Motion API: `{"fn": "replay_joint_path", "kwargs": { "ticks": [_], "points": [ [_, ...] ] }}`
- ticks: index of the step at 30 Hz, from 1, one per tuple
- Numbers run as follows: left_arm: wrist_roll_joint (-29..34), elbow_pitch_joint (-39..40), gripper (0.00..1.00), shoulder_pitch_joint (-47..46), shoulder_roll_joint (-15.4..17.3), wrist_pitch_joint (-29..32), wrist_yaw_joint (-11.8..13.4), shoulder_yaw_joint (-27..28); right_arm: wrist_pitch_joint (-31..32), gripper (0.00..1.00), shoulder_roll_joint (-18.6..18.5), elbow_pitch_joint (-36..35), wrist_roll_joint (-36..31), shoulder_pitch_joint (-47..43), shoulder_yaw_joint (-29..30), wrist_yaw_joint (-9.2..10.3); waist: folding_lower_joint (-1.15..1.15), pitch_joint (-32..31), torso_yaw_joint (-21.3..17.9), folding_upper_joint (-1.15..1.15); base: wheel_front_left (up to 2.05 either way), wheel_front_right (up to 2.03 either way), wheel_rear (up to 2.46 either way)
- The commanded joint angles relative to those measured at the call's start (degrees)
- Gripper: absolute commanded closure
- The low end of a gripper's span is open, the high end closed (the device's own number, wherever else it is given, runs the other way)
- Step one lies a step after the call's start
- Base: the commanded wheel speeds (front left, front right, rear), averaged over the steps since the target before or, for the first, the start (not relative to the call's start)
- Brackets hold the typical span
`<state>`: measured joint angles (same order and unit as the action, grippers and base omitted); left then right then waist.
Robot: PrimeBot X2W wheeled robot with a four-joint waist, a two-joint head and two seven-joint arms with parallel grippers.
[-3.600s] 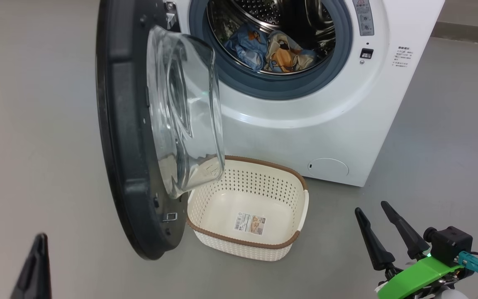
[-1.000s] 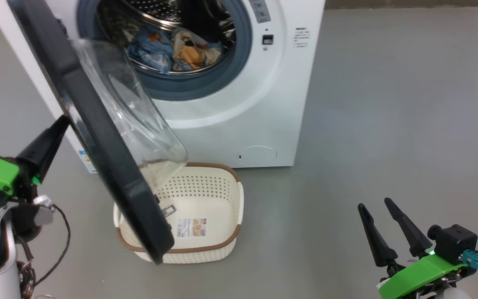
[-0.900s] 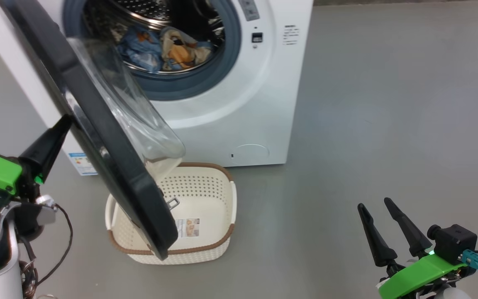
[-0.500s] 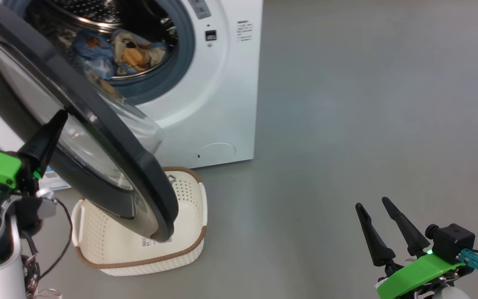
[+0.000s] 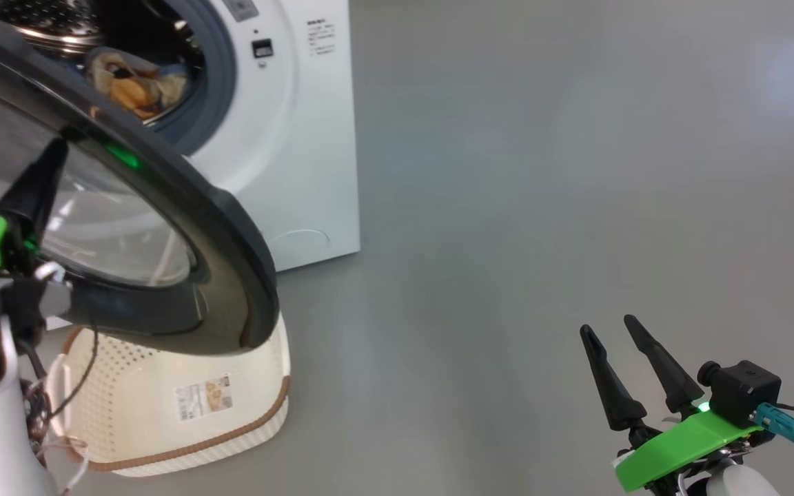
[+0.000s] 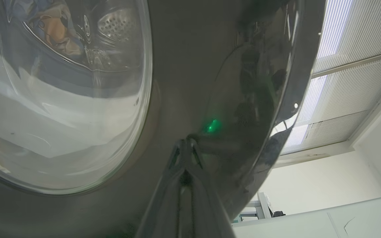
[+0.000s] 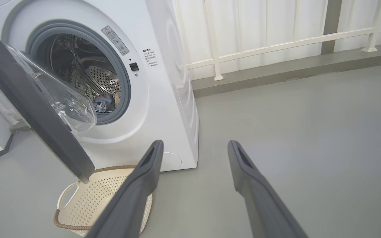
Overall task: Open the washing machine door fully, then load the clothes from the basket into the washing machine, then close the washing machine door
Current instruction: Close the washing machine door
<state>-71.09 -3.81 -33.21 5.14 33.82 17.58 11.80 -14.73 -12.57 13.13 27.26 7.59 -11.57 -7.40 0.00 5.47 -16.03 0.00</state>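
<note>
**Push the door, don't grab it**

The door (image 5: 228,234) is big, hard and shiny, so it will slip; I think a flat push near its rim works best. It hangs half open, near the washer (image 5: 307,138), over the basket (image 5: 231,435). My left claw (image 6: 185,148), pinched together, touches its front. My right claw (image 5: 608,327) is spread wide, far to the right, holding nothing.

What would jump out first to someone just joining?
The black door, half open, looms at the head view's left, the left pincer shut with its tips against the glossy face. Clothes lie in the drum behind it; the basket sits below. The right pincer hangs open at lower right.
</note>
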Motion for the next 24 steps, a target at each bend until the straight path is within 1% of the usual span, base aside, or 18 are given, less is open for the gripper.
{"fn": "replay_joint_path", "kwargs": {
  "ticks": [1, 7, 15, 24],
  "points": [
    [0.7, 0.8, 1.0, -3.3, 2.4, -0.5, -1.2, 1.6, -0.3, 0.0, 0.0, -1.7, -0.1, 1.9, -0.6, -0.09, 0.0, 2.1, -2.5, 0.0, 0.0, 0.0, 0.0],
    [1.8, -2.0, 1.0, -6.2, 3.7, -2.9, -1.8, 2.8, -0.3, 0.0, 1.0, -2.0, -0.3, 2.3, -0.1, -0.09, 0.0, 3.7, -5.2, 0.0, 0.0, 0.0, 0.0],
    [3.0, -7.9, 1.0, -9.5, 5.3, -6.4, -3.6, 4.2, -0.3, 0.0, 1.8, -2.1, -0.5, 2.9, 0.3, -0.09, 0.0, 4.4, -8.9, 0.0, 0.0, 0.0, 0.0],
    [3.2, -12.5, 1.0, -11.1, 6.0, -7.7, -5.5, 4.5, -0.3, 0.0, 1.9, -1.7, -0.4, 2.7, 0.5, -0.09, 0.0, 3.9, -10.3, 0.0, 0.0, 0.0, 0.0]
  ]
}}
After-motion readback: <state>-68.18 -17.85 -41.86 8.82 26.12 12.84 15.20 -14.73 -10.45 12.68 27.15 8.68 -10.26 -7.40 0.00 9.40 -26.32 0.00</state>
